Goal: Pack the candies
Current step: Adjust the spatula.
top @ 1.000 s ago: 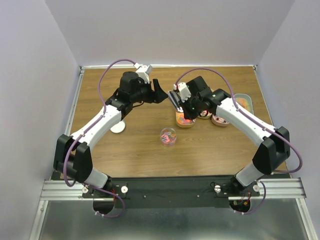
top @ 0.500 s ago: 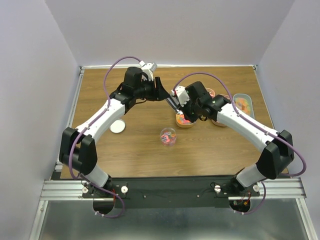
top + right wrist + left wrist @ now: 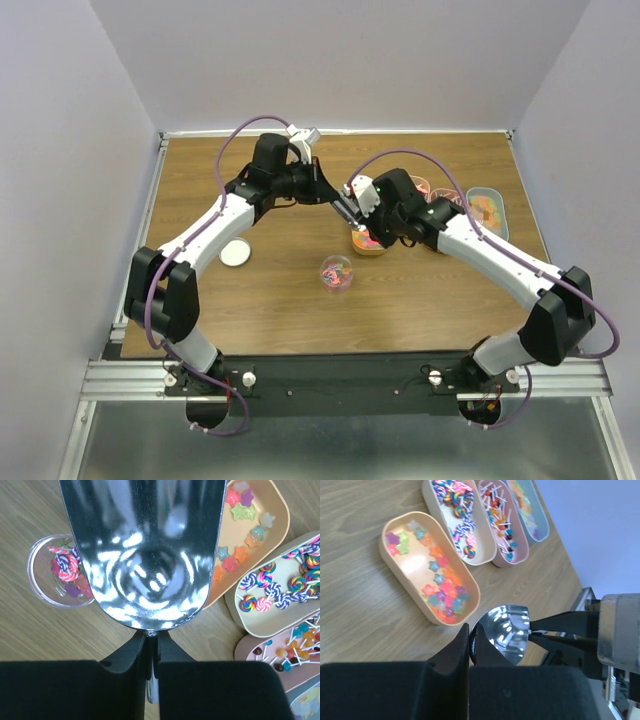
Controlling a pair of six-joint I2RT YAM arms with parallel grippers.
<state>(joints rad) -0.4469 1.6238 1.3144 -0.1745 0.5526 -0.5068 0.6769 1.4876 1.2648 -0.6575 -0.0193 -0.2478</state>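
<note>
Top external view: above the counter (image 3: 200, 300), the left pincer (image 3: 469, 636) is pressed shut. Trays (image 3: 412, 565) are lined toward the far right corner. The scoop (image 3: 145, 555) is gripped by the right pincer (image 3: 150, 639). Candies (image 3: 445, 587) are kept in the trays.

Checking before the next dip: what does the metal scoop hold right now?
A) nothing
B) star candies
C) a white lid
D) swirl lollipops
A: in the right wrist view the metal scoop, gripped by the right claw, shows only bare reflective metal; the star candies lie in their orange tray.
</note>
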